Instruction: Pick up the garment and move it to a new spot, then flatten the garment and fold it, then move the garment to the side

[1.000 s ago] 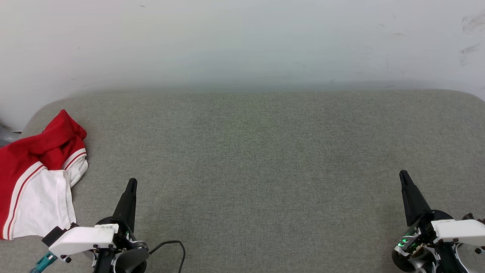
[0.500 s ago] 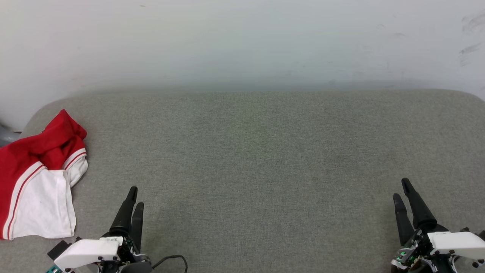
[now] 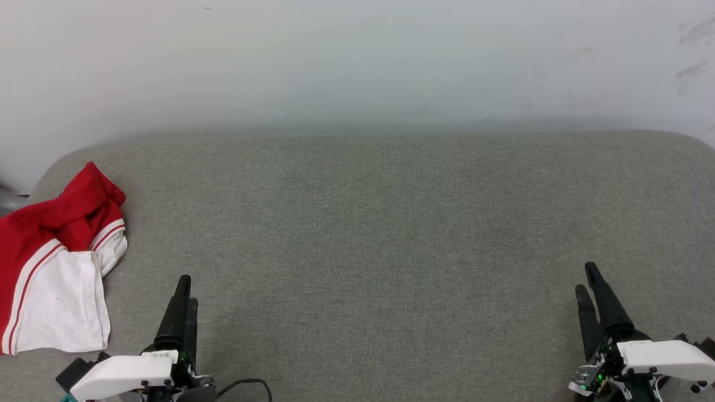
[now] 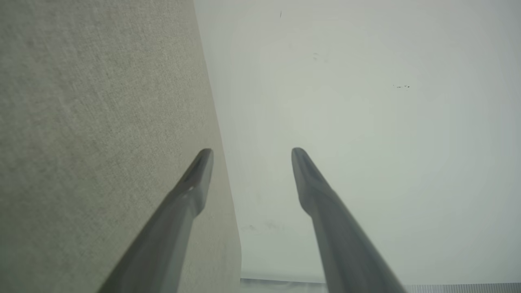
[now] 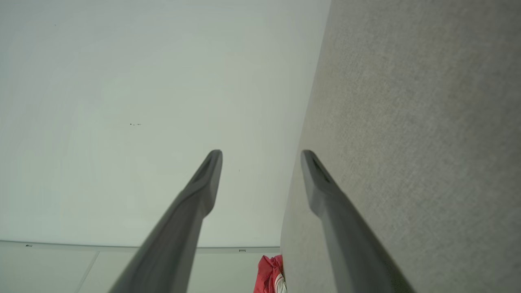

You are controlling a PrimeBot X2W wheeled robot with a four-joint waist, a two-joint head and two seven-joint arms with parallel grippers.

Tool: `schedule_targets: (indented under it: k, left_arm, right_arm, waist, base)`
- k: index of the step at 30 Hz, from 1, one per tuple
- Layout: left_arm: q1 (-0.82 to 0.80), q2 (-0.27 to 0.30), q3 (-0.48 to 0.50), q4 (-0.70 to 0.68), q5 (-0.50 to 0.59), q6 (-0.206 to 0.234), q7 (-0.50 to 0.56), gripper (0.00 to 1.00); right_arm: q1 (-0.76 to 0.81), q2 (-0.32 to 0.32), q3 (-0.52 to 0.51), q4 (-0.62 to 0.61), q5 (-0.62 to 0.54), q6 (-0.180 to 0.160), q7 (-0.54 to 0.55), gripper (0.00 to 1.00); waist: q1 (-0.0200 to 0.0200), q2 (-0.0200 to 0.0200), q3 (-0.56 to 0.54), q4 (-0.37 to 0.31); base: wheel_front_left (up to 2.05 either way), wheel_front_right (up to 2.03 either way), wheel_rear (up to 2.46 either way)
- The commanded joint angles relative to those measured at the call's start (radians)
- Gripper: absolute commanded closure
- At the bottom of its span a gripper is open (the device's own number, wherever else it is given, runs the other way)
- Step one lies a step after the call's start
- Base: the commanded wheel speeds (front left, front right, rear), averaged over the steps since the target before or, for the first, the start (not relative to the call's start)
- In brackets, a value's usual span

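The garment (image 3: 56,262) lies crumpled at the far left of the grey padded surface (image 3: 363,234), red cloth on top and a white sleeve with red stripes below, running off the head view's left edge. A corner of the garment (image 5: 270,278) also shows in the right wrist view. My left gripper (image 3: 187,289) hovers low at the left, just right of the garment and apart from it; its fingers (image 4: 195,183) stand open and empty. At the lower right, far from the garment, my right gripper (image 3: 585,277) is open too, with nothing between its fingers (image 5: 203,183).
A white wall (image 3: 357,56) rises right behind the padded surface, whose back corners are rounded. A black cable (image 3: 248,384) loops beside my left wrist. A grey object (image 3: 8,200) peeks in at the left edge beyond the garment.
Both grippers have gone from shut to open. Both arms have drawn back a little toward the bottom of the head view. The garment has not moved.
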Motion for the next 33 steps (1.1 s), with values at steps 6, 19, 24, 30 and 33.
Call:
schedule_targets:
  k: [6, 19, 24, 30, 33]
  left_arm:
    - [-0.005, 0.002, 0.042, -0.026, 0.101, -0.001, -0.035, 0.0]
    - [-0.003, 0.002, 0.095, -0.098, 0.315, -0.002, -0.081, 0.0]
    - [0.003, 0.002, 0.076, -0.162, 0.425, -0.002, -0.099, 0.0]
    - [0.014, 0.002, 0.045, -0.232, 0.565, 0.002, -0.119, 0.0]
    - [0.019, 0.002, 0.02, -0.264, 0.643, 0.015, -0.129, 0.0]
  right_arm:
    - [-0.022, 0.0, -0.02, -0.004, -0.133, 0.0, -0.034, 0.0]
    - [-0.034, 0.0, -0.053, -0.062, -0.49, 0.0, -0.081, 0.0]
    - [-0.04, 0.0, -0.065, -0.1, -0.651, 0.0, -0.099, 0.0]
    - [-0.047, 0.0, -0.052, -0.15, -0.84, 0.0, -0.12, 0.0]
    - [-0.047, -0.003, -0.041, -0.167, -0.924, 0.0, -0.13, 0.0]
  waist:
    - [0.0, -0.0001, 0.001, -0.003]
    - [0.0, -0.0001, 0.007, -0.01]
    - [0.0, -0.0001, 0.01, -0.012]
    - [0.0, -0.0001, 0.014, -0.015]
    - [0.0, -0.0001, 0.016, -0.016]
  base:
    - [0.0, 0.0, 0.0]
    - [0.0, 0.0, 0.0]
    - [0.0, 0.0, 0.0]
    - [0.0, 0.0, 0.0]
    - [0.0, 0.0, 0.0]
